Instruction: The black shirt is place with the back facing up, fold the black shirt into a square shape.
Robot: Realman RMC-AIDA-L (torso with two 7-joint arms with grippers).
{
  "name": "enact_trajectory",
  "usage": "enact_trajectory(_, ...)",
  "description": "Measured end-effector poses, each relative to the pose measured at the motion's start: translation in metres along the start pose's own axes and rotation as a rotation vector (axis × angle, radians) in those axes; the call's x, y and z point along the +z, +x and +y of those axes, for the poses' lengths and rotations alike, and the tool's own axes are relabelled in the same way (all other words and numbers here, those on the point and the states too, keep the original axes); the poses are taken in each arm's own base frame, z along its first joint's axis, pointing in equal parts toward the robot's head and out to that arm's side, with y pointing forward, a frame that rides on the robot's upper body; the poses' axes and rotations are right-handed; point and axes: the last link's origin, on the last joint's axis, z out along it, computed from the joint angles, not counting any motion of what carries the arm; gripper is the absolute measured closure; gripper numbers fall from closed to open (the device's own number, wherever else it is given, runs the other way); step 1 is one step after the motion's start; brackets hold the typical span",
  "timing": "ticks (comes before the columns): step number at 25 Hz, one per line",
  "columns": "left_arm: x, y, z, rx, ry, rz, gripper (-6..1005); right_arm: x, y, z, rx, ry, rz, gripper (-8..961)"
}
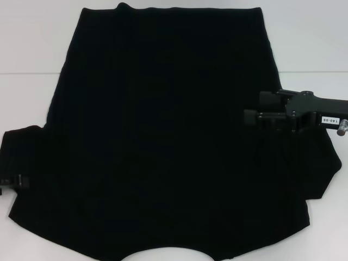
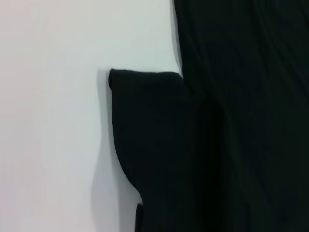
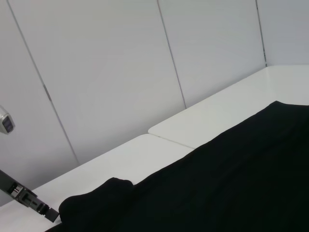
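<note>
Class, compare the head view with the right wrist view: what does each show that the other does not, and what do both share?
Only the head view shows the large black fabric shirt whole, spread flat, with the right gripper over its right side, fingers apart. Only the right wrist view shows the white panelled wall behind. Both show the white table and the left gripper at the shirt's left sleeve.

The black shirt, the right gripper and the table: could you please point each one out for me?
black shirt (image 1: pixel 163 141): head view, middle of the spread fabric.
right gripper (image 1: pixel 255 109): head view, between its fingertips, over the shirt's right side.
table (image 2: pixel 48 121): left wrist view, bare white surface beside the sleeve.
</note>
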Motion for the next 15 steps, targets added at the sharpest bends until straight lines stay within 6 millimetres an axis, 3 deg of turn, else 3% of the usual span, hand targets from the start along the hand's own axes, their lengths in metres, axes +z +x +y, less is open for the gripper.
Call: enact_trajectory(15, 0.005, 0.024, 0.004, 0.048, 0.031, 0.043, 157, -0.001, -0.002, -0.001, 0.002, 0.007, -0.002, 27)
